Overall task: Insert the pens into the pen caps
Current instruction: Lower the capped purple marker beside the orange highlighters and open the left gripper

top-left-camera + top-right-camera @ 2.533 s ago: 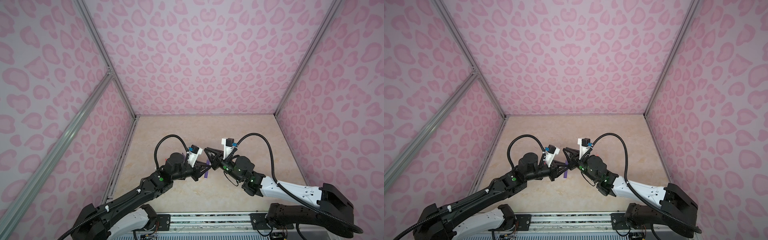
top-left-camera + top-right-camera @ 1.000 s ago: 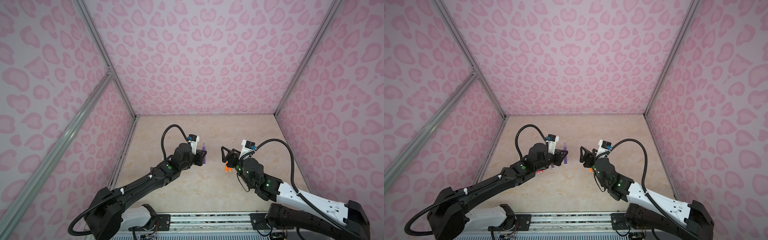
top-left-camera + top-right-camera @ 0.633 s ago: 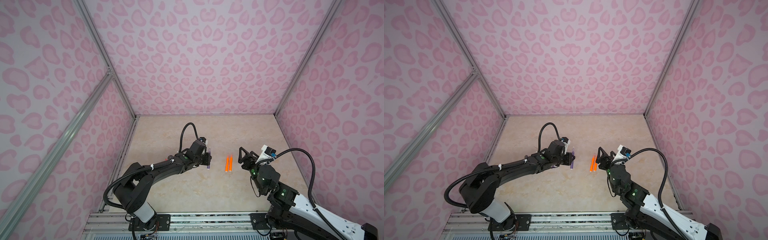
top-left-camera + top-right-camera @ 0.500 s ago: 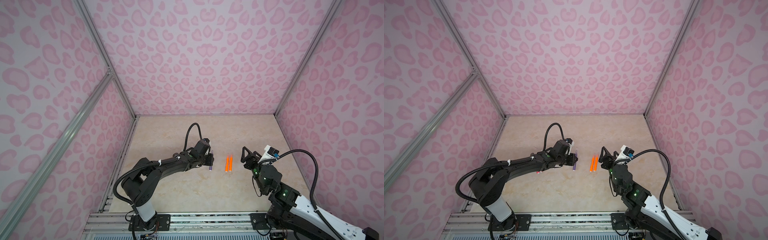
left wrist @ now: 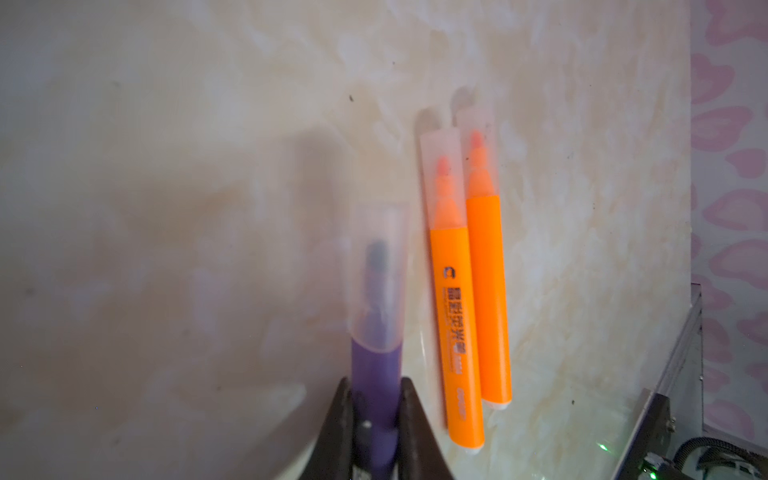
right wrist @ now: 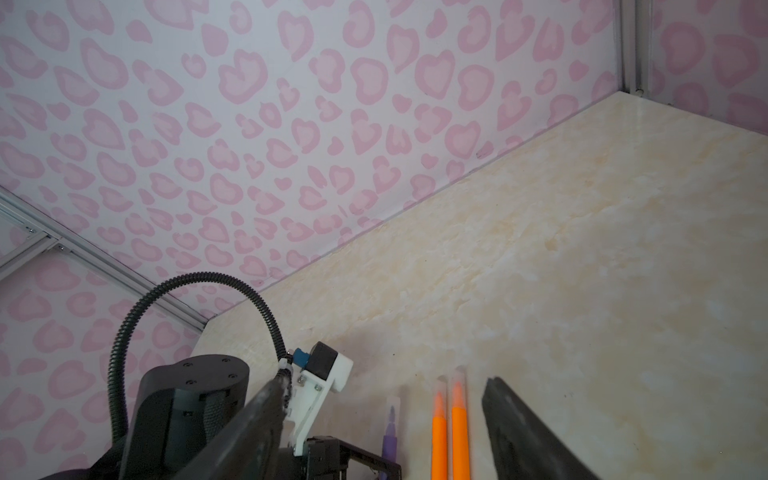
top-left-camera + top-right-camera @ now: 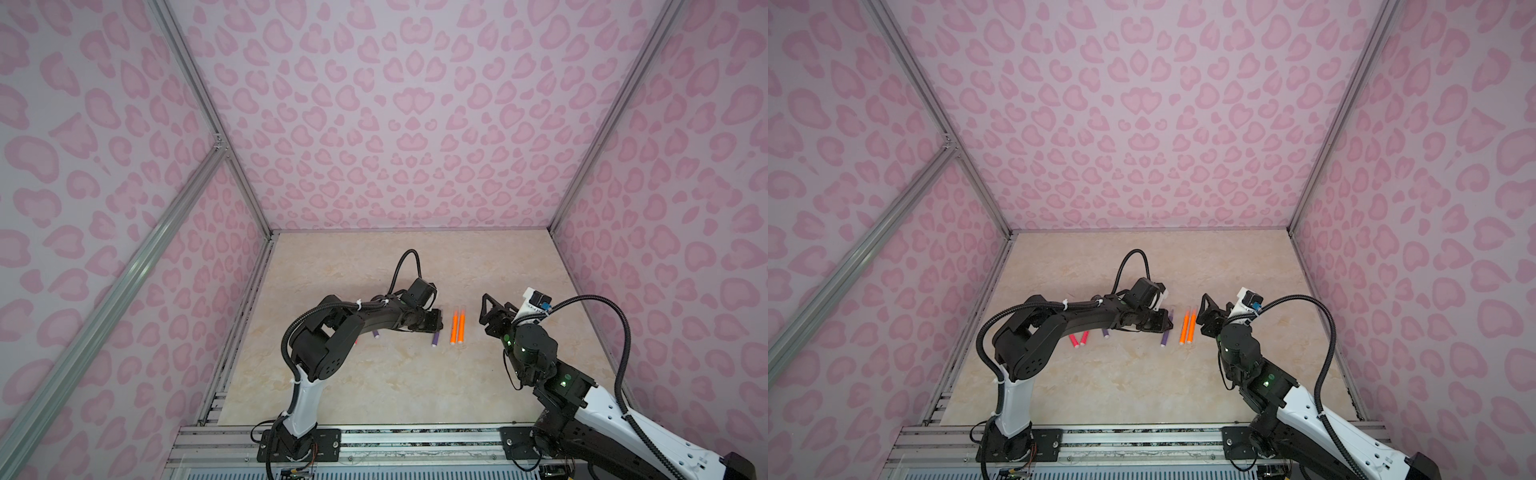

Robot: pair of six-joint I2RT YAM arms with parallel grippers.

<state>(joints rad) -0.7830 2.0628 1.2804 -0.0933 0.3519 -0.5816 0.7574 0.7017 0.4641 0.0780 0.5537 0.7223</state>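
Note:
My left gripper [image 7: 557,323] [image 7: 1160,323] [image 5: 376,388] is shut on a purple pen [image 7: 560,340] [image 7: 1165,337] [image 5: 376,374], held low over the beige table. That pen's tip sits inside a clear pen cap [image 5: 376,270]. Just to its right in both top views, two orange pens [image 7: 453,329] [image 7: 1183,328] [image 5: 455,316] lie side by side, each wearing a clear cap [image 5: 440,174]. My right gripper [image 7: 492,312] [image 7: 1210,313] [image 6: 384,384] is open and empty, right of the orange pens [image 6: 438,436]. Two pink-red pens [image 7: 1075,340] and another purple pen [image 7: 1105,332] lie partly hidden under the left arm.
Pink patterned walls [image 7: 415,145] close in the table on three sides. A metal rail [image 7: 415,436] carrying both arm bases runs along the front edge. The left arm's black cable [image 7: 409,266] loops up above its wrist.
My left arm has swung right and lowered the capped purple pen beside the orange pens. My right arm has pulled back to the right, uncovering the orange pair, jaws open.

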